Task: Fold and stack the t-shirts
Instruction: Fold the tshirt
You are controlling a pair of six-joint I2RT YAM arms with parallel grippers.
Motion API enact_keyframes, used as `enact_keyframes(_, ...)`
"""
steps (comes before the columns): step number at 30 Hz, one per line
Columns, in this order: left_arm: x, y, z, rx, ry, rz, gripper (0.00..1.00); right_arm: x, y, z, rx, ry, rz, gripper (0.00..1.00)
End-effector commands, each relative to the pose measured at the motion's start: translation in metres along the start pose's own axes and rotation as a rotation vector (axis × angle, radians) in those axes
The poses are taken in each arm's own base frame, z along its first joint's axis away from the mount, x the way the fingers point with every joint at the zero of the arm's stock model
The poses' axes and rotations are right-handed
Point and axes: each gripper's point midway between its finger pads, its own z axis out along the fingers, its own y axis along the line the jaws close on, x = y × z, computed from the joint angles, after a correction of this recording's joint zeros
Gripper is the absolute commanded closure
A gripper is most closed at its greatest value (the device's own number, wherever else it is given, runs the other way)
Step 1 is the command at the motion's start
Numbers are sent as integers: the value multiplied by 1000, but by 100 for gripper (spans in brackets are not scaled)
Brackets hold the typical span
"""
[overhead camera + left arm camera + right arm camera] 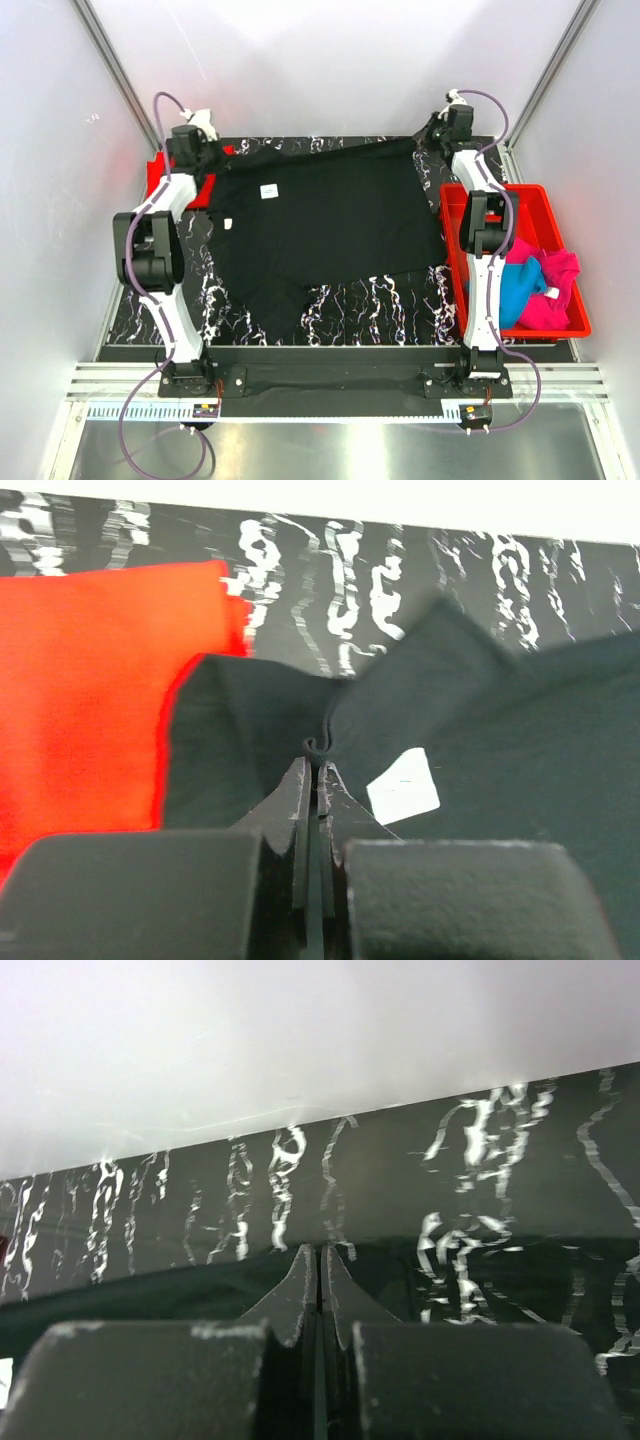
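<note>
A black marbled table [370,300] is enclosed by white walls, and the black t-shirt [330,215] is spread flat across its middle. The left tool [313,765] is pressed together on a bunched fold near the collar label, beside the red t-shirt [80,680] at the far left. The right tool [320,1252] is likewise closed, apparently on the opposite far edge. The blue t-shirt [515,295] and magenta t-shirt [560,290] are held in the red bin [530,188]. If only a thin pinch is gripped, the cloth could be dropped on lifting, or the fold skewed by uneven pulling.
</note>
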Motion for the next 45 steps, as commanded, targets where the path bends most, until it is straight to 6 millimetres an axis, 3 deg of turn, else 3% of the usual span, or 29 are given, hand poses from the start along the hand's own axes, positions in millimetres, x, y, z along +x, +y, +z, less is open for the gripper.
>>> enact_keyframes(1, -60, -3, -39, -6, -164, 68, 100, -37, 5, -18, -11, -87, -31, 100)
enact_keyframes(8, -33, -16, -64, 46, -100, 63, 100, -22, -6, -23, 22, -25, -9, 100)
enact_keyframes(14, 13, -31, -78, 126, 55, 22, 100, -1, -10, -27, 20, 31, 4, 100)
enact_keyframes(16, 30, -25, -82, 78, 105, -19, 100, 7, -15, -29, 38, 50, 10, 100)
enact_keyframes(20, 41, -15, -97, -8, 149, -53, 100, 10, -11, -38, 34, 58, 6, 100)
enact_keyframes(24, 47, -18, -109, -13, 187, -61, 100, 12, -11, -47, 38, 65, -3, 100)
enact_keyframes(28, 66, -16, -117, -36, 245, -102, 100, 15, -9, -56, 43, 84, 6, 100)
enact_keyframes(45, 130, -38, -134, 27, 425, -215, 100, 40, -20, -67, 77, 149, -26, 100)
